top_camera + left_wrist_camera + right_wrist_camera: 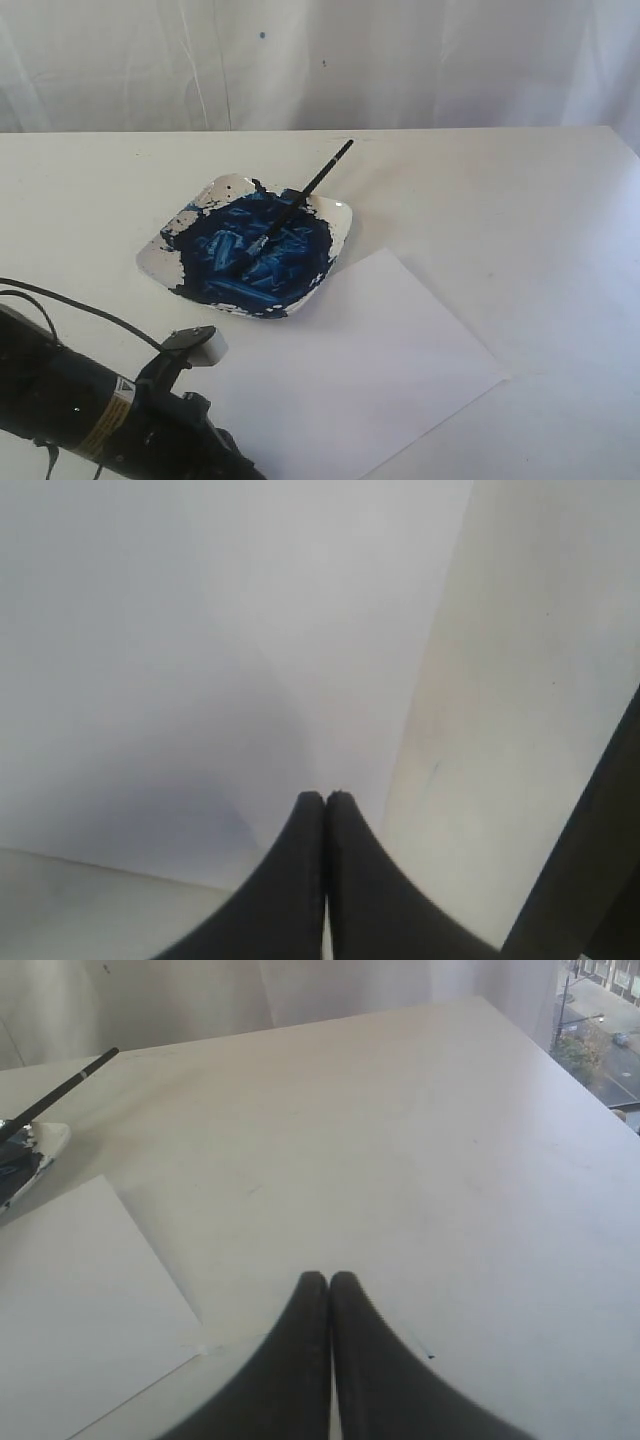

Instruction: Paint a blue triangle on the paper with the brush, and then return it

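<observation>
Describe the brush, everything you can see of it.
The brush is thin and straight, with a black handle and what looks like a small silvery ferrule near the head. It lies slanted in the paint dish, its head down in the dark blue paint and its handle end jutting past the far rim. Nothing grips it.

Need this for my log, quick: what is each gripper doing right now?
Left gripper: shut, holding nothing, over the paper.
Right gripper: shut, holding nothing, above the table.

Soft daylight (slight blur throughout)
</observation>
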You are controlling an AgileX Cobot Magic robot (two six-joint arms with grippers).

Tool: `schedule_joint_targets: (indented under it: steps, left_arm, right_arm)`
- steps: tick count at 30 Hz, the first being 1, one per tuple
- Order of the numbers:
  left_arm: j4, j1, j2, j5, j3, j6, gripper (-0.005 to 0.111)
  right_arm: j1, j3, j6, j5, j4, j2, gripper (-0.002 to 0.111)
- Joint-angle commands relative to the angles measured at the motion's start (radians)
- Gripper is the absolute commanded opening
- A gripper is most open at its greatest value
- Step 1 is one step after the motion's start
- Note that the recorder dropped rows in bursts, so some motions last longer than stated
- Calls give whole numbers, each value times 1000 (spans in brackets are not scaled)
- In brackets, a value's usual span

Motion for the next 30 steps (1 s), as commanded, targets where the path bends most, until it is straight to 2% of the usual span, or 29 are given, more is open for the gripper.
schedule_joint_targets:
  steps: [1, 30]
  left_arm:
    - [-2, 1, 3, 15, 6, -6, 0]
    - [-36, 1, -1, 4, 6, -2, 0]
  right_arm:
    - [-5, 2, 0, -13, 0, -7, 0]
    - [-5, 2, 0, -13, 0, -7, 0]
